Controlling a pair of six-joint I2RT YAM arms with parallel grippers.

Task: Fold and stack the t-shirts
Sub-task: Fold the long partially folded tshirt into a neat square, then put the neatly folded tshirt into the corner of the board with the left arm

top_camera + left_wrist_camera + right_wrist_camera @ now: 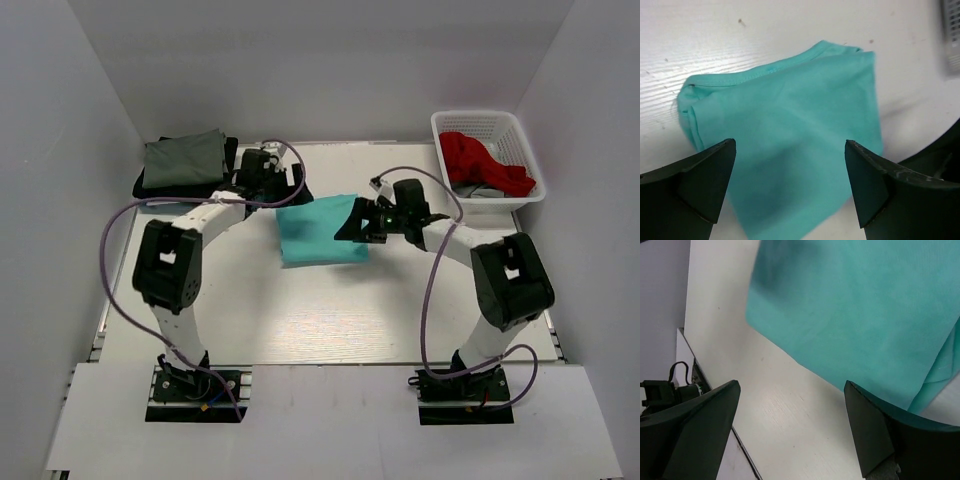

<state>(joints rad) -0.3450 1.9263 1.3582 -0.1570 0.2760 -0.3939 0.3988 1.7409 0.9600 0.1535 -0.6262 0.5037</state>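
At frame centre, the folded teal shirt was found flat. The left gripper and right gripper were noted spread, empty. Folding judged finished; transfer to upper-left stack indicated next.

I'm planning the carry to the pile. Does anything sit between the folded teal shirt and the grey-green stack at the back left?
Yes. The left gripper and its wrist stand between the teal shirt and the grey-green stack, at the shirt's far-left corner. Its jaws are open and hold nothing.
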